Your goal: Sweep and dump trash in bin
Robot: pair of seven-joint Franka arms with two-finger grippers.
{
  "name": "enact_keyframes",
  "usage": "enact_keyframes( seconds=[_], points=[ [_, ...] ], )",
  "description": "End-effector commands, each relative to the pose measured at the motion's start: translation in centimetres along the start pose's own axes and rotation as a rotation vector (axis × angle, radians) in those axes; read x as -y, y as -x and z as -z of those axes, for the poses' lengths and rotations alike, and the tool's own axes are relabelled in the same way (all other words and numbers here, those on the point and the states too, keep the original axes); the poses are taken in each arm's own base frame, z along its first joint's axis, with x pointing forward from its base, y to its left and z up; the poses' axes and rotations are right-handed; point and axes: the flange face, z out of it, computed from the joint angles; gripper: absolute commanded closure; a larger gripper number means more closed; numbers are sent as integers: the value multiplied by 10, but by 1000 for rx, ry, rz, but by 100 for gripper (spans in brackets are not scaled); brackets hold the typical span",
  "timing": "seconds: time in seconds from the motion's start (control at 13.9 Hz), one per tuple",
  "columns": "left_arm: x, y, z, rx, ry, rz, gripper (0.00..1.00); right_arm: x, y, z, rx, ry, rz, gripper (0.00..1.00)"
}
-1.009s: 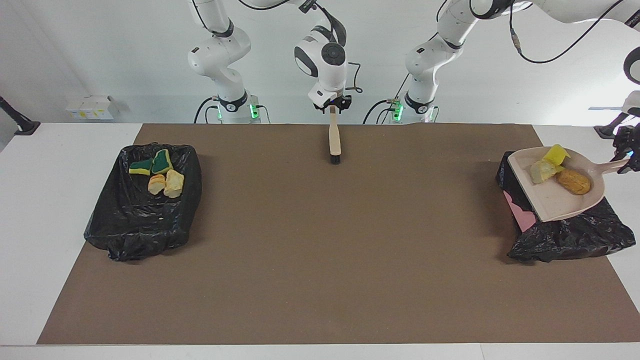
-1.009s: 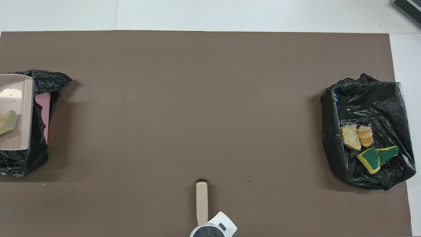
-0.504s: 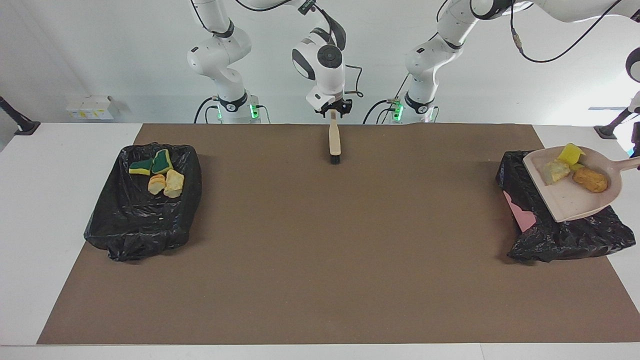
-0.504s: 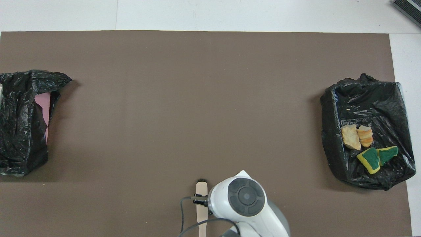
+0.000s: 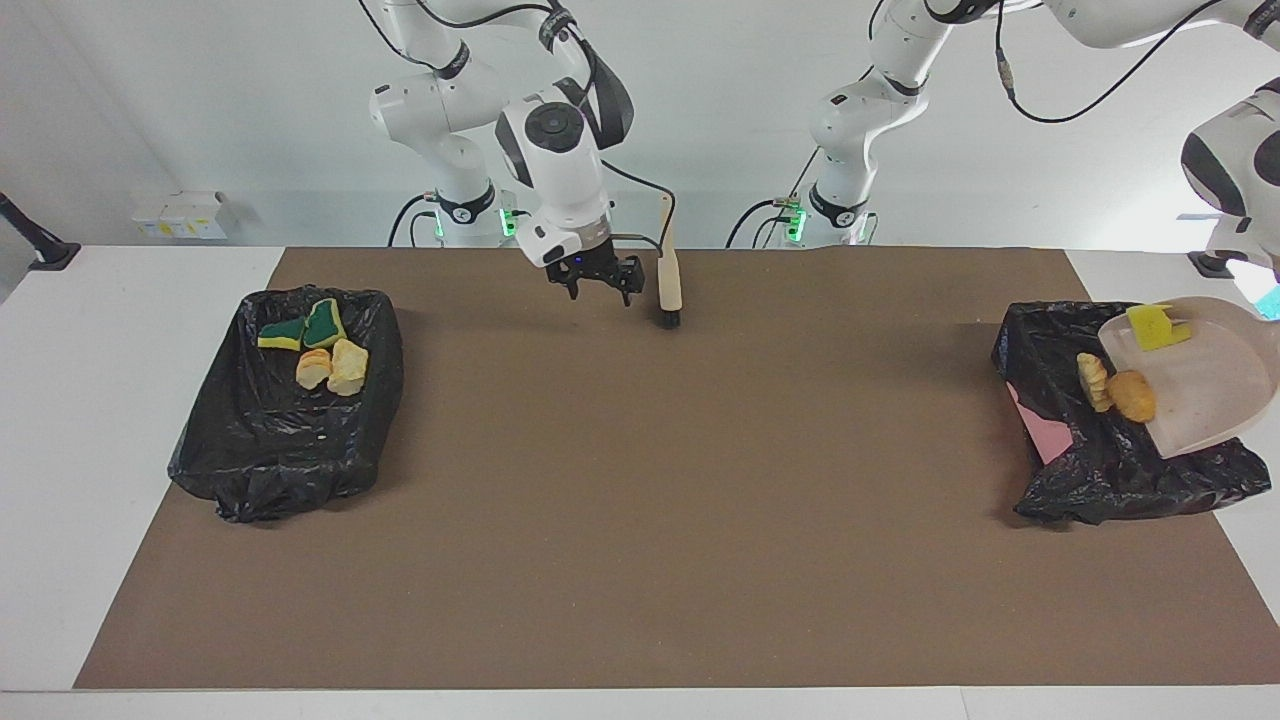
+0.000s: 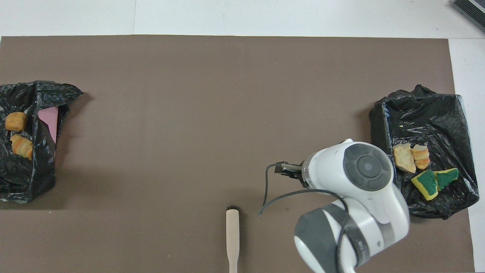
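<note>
No legible text, label, brand, number or sign is showing on any surface in either view.

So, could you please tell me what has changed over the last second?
The right gripper opened its jaws, released the beige-handled brush and swung toward the right arm's end. The left gripper tipped the beige plastic dustpan, sliding two orange-brown foam scraps into the black-lined bin; a yellow sponge scrap remains on it. Brush and other bin's scraps stayed put.
</note>
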Motion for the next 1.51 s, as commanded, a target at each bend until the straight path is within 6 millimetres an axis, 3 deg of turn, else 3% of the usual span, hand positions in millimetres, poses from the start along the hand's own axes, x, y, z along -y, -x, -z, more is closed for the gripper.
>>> enact_keyframes(
  seconds=[0.0, 0.22, 0.43, 0.79, 1.15, 1.44],
  points=[
    [-25, 6, 13, 124, -9, 65, 100, -40, -40, 63, -6, 20, 44, 0],
    [-30, 14, 42, 137, -14, 98, 100, -80, -63, 113, 3, 25, 106, 0],
    [-23, -12, 81, 4, 27, 176, 100, -96, -70, 141, -7, 39, 92, 0],
    [-14, -82, 154, -182, 120, 389, 100, -100, -73, 170, -30, 73, 97, 0],
    [-20, -137, 198, -418, 304, 682, 100, -123, -72, 206, -21, 112, 167, 0],
    [-22, -180, 244, -555, 456, 888, 100, -129, -70, 218, -33, 99, 155, 0]
  ],
)
